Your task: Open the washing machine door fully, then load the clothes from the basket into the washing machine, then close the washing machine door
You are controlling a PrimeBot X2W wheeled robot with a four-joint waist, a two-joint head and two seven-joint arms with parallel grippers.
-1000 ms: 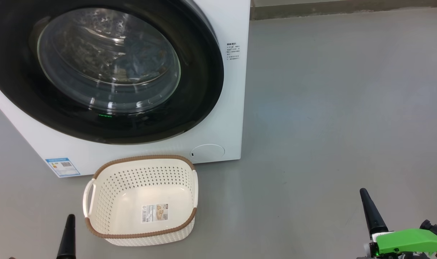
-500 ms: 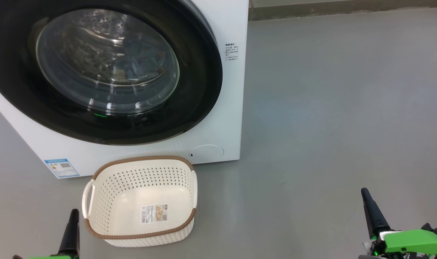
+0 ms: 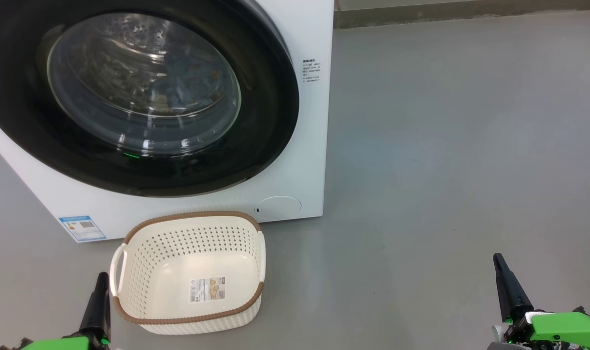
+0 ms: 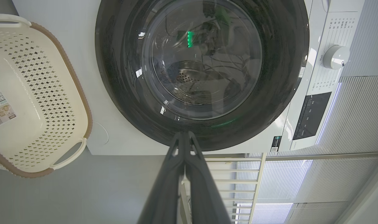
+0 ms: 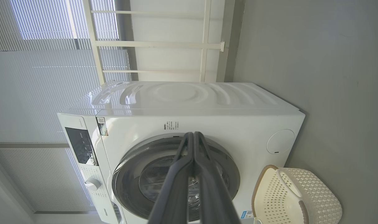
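Washing machine door (image 3: 144, 97) closed, clothes (image 3: 188, 83) inside

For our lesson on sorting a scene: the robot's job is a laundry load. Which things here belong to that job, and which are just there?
Job: washer, door, basket, clothes behind the glass.
Just there: dial, panel, blinds, railing, blue sticker.

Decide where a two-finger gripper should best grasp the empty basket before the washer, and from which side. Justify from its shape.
Probably the white loop handle at the left end of the basket, approached from above. It stands clear of the basket's side, leaving a gap for one finger, and the shut left gripper sits nearest it.
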